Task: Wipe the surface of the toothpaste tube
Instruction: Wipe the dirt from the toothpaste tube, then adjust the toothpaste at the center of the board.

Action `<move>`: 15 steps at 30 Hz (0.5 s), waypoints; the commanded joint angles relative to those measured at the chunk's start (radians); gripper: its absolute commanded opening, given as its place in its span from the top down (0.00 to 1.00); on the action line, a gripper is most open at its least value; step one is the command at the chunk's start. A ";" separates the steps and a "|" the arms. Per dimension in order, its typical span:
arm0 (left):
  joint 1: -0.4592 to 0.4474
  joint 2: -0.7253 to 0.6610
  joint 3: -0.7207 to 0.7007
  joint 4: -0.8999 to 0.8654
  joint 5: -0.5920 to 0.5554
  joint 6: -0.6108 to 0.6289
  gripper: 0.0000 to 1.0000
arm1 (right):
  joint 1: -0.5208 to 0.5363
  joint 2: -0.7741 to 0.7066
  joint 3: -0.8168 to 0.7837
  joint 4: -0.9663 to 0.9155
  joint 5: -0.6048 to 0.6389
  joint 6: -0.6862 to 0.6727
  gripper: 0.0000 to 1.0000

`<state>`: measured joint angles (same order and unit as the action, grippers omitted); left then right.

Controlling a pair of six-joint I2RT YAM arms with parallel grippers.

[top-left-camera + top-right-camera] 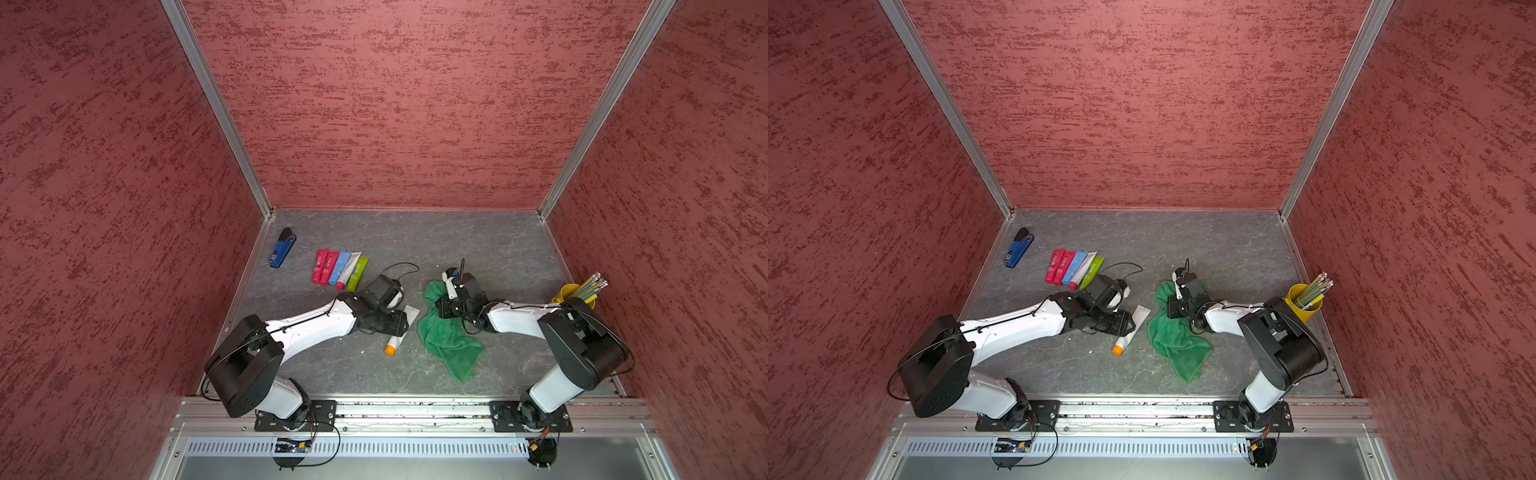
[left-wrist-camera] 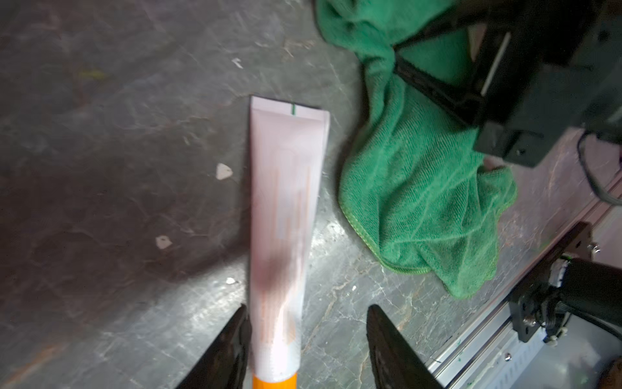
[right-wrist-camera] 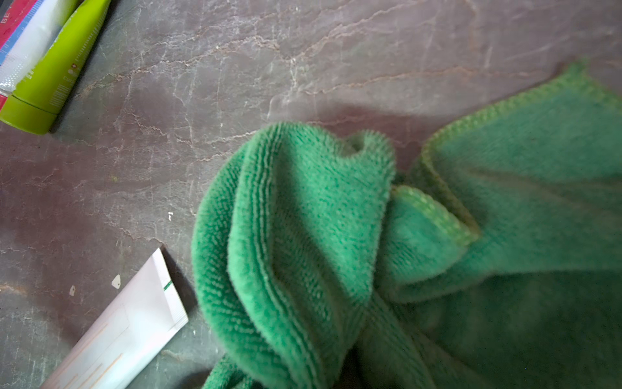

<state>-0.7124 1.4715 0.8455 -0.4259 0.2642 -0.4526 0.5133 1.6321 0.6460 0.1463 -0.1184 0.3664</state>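
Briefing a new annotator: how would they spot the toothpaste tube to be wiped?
On the grey table, look between the left arm and right arm, beside the green cloth. The toothpaste tube lies there, white; unlike the five tubes in the row behind, it has an orange cap.

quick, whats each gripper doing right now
Left gripper: open, jaws straddling the white plastic toothpaste tube with the orange cap, not clamping it.
Right gripper: shut on the green microfibre cloth.
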 commanded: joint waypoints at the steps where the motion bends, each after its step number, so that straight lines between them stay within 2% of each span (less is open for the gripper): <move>1: 0.097 0.019 -0.037 0.084 0.197 0.000 0.53 | -0.012 0.025 -0.008 -0.027 -0.021 -0.014 1.00; 4: 0.147 0.065 -0.046 0.121 0.275 0.004 0.54 | -0.010 0.039 -0.003 -0.027 -0.031 -0.016 1.00; 10: 0.150 0.133 -0.060 0.131 0.326 0.025 0.55 | -0.010 0.047 -0.002 -0.019 -0.049 -0.017 1.00; 15: 0.140 0.150 -0.075 0.106 0.304 0.043 0.61 | -0.010 0.056 0.001 -0.017 -0.064 -0.017 1.00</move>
<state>-0.5671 1.6131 0.7811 -0.3264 0.5526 -0.4374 0.5079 1.6489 0.6472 0.1696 -0.1558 0.3656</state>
